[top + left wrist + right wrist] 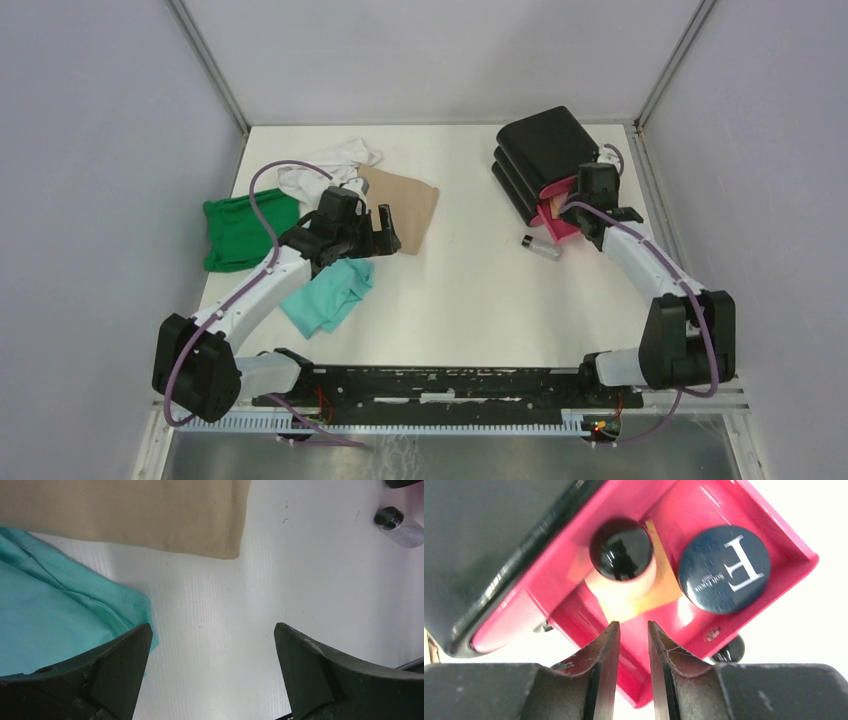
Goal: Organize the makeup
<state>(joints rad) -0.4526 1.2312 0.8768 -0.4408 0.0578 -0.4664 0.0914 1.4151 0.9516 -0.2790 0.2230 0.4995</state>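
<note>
Right gripper [634, 625]: your fingers stand narrow with only a slit between them. Nothing is held, and they hang just over the near edge of the open drawer.
Table [470, 300]: white, with the organizer at far right and cloths at far left.
Black box [545, 150]: it sits at the far right with one pink drawer [704, 505] pulled out toward you.
Cloths: green cloth [240, 230], teal cloth [328, 292], white cloth [325, 165] and tan cloth [405, 205] are no part of your job.
Left gripper [211, 627]: wide open and empty, over bare table between the teal and tan cloths.
Dark round jar [724, 569]: in the drawer, on its right side.
Black-capped peach tube [621, 550]: upright in the drawer, left of the jar, on a tan square pad [659, 592].
Clear vial [541, 246]: on its side on the table, just near-left of the drawer.
Puff and sponge: you cannot see them from here.
Step in hand: likely loading the drawer, with the vial the one loose item in view.
Next move: lift clear of the drawer wall, shift near-left, open wider, then grip the vial across its body, since it may roll.
</note>
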